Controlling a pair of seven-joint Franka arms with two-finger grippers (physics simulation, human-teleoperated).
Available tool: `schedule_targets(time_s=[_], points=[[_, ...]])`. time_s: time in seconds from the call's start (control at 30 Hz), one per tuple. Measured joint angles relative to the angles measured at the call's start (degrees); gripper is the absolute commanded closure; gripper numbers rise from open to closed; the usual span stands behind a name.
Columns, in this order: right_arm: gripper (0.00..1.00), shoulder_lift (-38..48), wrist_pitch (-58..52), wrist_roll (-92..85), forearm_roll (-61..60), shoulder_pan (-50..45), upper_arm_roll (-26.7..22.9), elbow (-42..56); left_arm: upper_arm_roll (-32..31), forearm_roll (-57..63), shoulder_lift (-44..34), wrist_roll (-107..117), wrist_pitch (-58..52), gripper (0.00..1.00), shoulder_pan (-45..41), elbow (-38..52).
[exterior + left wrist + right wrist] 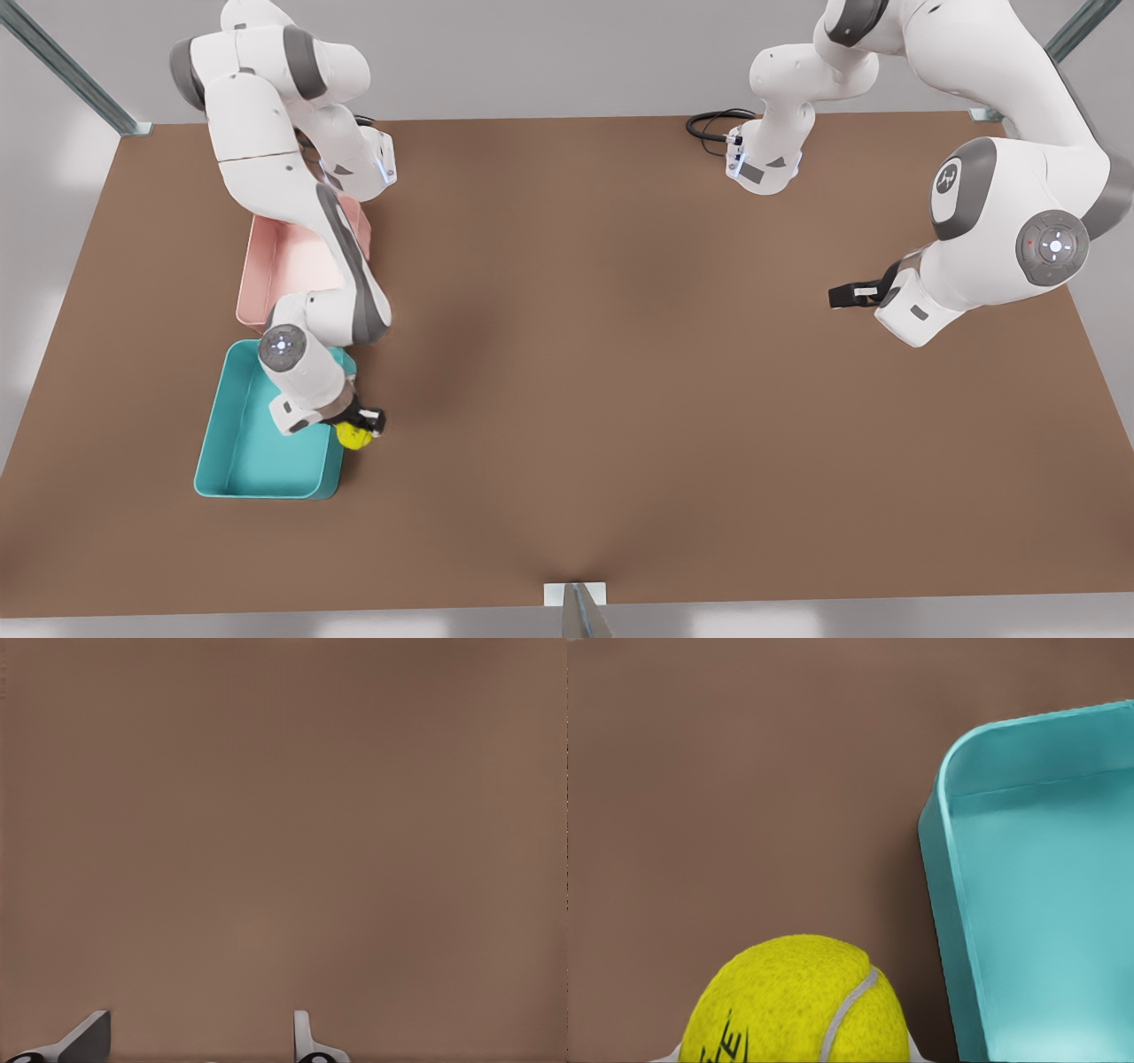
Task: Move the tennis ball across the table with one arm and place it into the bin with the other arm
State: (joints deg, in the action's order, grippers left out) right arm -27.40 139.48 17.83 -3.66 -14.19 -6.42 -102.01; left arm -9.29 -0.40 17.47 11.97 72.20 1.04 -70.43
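Observation:
The yellow-green tennis ball (352, 436) (797, 1010) sits between the fingers of my right gripper (360, 427) (796, 1052), which is shut on it. Ball and gripper are at the front view's left, just outside the long wall of the teal bin (266, 489) (1045, 904) that faces the table's middle. The bin's inside shows nothing in it. At the front view's right, my left gripper (842, 295) (199, 1047) hangs open over the bare brown table (620, 354) (283, 815), and that arm waits.
A pink tray (279, 266) lies just behind the bin, partly hidden by the right arm. Black cables (713, 124) loop at the back edge near an arm's base. Metal frame posts stand at the table's corners and front edge (580, 611).

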Motion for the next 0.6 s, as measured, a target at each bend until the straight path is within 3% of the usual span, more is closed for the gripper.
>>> schedule_targets(time_s=[0.17, 0.23, 0.43, 0.53, 0.6], points=[[0.40, 1.67, -7.00, -6.83, 0.44, 6.03, -5.27, 1.16, 0.00, 0.00, 0.00, 0.08, -0.04, 0.00, 0.19, 0.05], [0.00, 0.40, -8.65, -9.06, 0.63, 6.29, -6.50, 1.08, 0.00, 0.03, 0.00, 0.11, -0.04, 0.00, 0.47, 0.01], [0.00, 0.31, -12.92, -13.81, 0.26, 5.61, -6.84, 3.37, 0.00, 0.14, 0.28, 0.18, -0.11, 0.00, 0.53, -0.08], [0.00, 2.91, -27.16, -14.64, 2.09, 4.07, -4.13, 18.10, 0.00, 0.12, 0.56, 0.21, -0.13, 0.00, 0.53, -0.09], [0.00, 10.14, -36.72, -15.07, 6.61, 4.32, -0.28, 20.83, 0.00, 0.11, 0.60, 0.23, -0.15, 0.00, 0.54, -0.10]])
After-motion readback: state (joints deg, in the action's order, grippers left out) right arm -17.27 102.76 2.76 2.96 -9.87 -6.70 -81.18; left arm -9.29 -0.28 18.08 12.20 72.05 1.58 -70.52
